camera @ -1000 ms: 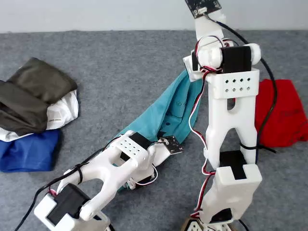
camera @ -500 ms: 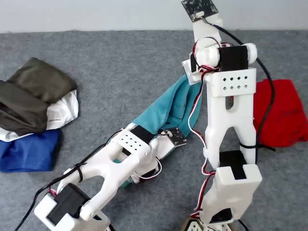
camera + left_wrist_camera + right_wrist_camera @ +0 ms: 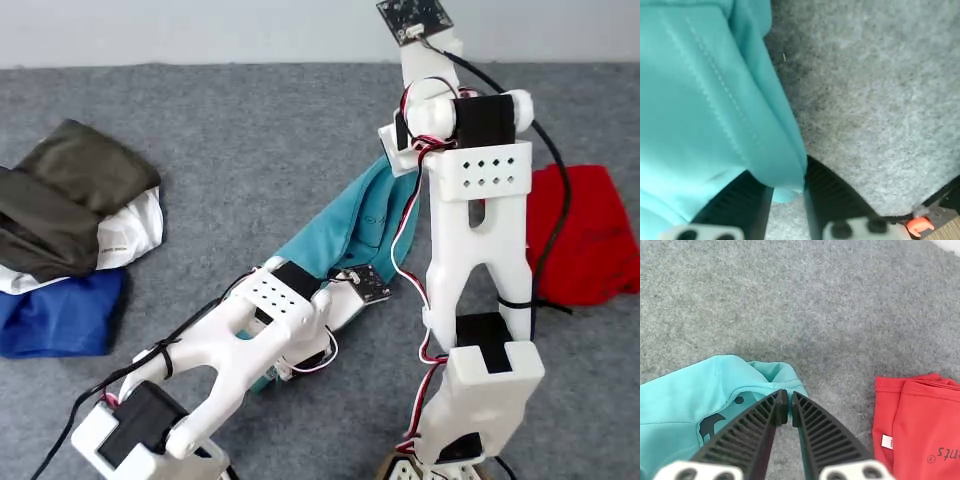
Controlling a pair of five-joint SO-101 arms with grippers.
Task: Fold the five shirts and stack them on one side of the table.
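Two unstacked — teal shirt (image 3: 340, 235) mid-fold at centre: left gripper (image 3: 785, 176) pinches hem, right gripper (image 3: 788, 401) closed on the shirt, raised; next, lay hem across.

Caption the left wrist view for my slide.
Left end effector shut on the teal shirt at its edge, grey table behind.

The white plastic left arm (image 3: 250, 335) and white plastic right arm (image 3: 480, 250) share smooth printed shells pierced by rows of small holes, boxy black servo motors (image 3: 490, 120), bundled red, white and black wires (image 3: 408, 232), and black ribbed fingers (image 3: 747, 435).
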